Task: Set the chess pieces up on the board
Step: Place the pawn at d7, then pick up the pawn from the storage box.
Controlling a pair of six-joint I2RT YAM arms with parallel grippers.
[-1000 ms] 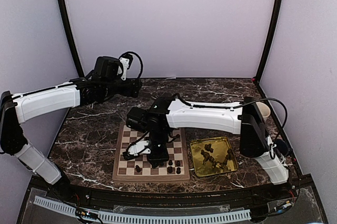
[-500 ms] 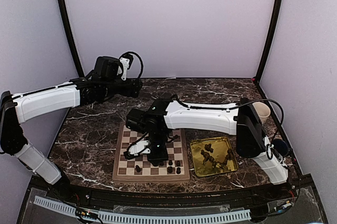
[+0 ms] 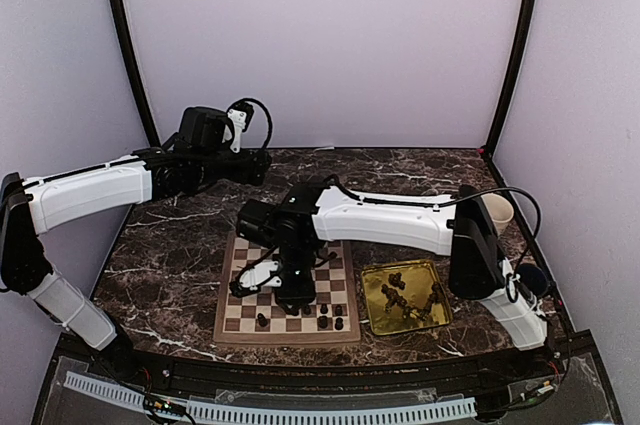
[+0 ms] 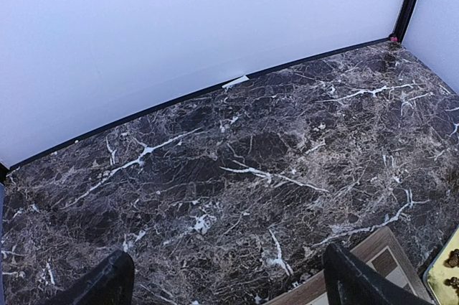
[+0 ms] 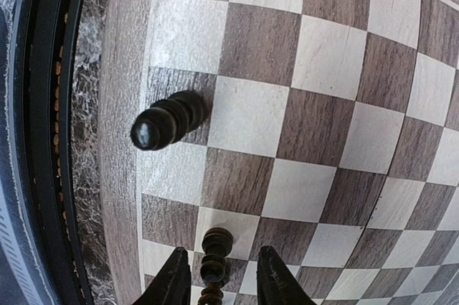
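R gripper [image 5: 221,265] low over board [image 5: 315,125] by its front border, fingers apart w/ gap each side of an upright chess piece [image 5: 215,258], 2nd piece [image 5: 168,120] standing nearby, more pcs [image 3: 400,300] in gold tray [image 3: 372,319] just right of board; L gripper [image 4: 229,283] wide apart over counter [image 4: 237,147], far-left.

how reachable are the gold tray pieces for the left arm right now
Probably not: the left gripper hangs open at the far left, and the right arm stretches across between it and the tray.
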